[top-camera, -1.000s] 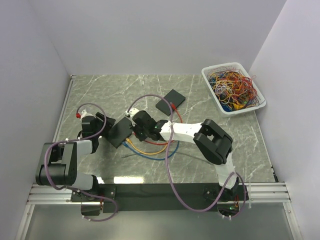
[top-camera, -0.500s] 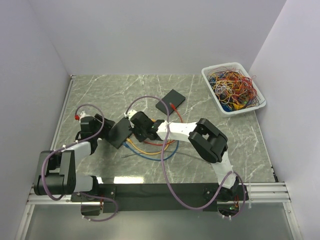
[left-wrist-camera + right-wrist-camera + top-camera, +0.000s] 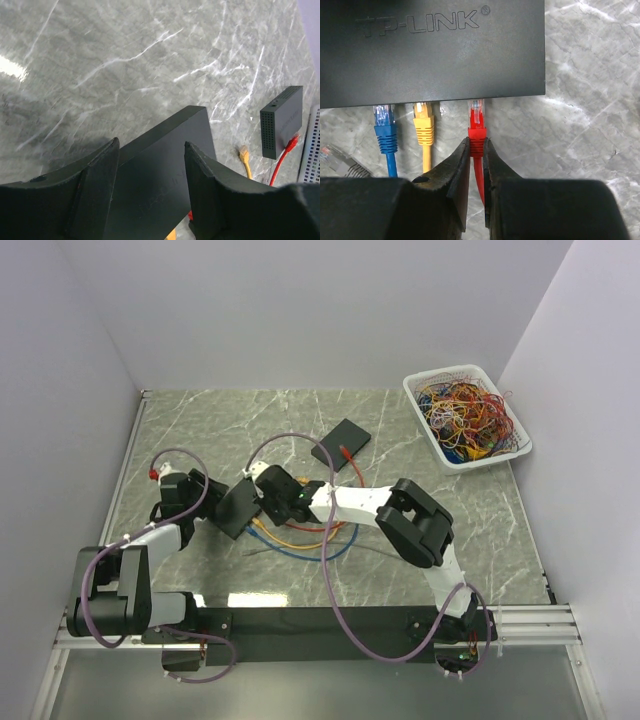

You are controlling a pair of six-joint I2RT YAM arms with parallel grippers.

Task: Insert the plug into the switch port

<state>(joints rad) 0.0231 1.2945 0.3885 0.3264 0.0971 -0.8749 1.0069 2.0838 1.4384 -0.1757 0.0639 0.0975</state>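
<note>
The black TP-LINK switch [image 3: 238, 508] lies at the table's middle left. My left gripper [image 3: 212, 495] is part open over it; its top face [image 3: 165, 170] shows between the fingers. My right gripper [image 3: 476, 142] is shut on the red plug [image 3: 476, 125]. The plug's clear tip is at the switch's [image 3: 435, 55] front edge, at a port to the right of the seated yellow plug [image 3: 424, 127] and blue plug [image 3: 385, 132]. In the top view my right gripper [image 3: 262, 504] is right beside the switch.
A second black switch [image 3: 341, 444] with a red plug in it lies further back, also in the left wrist view [image 3: 282, 120]. A white basket [image 3: 424, 420] of tangled cables stands back right. Blue, yellow and red cables [image 3: 320, 530] loop beneath my right arm. A grey plug [image 3: 335, 159] lies loose.
My right gripper has barely moved, still with the red plug at the switch's port edge. My left arm has shifted slightly, still part open over the switch.
</note>
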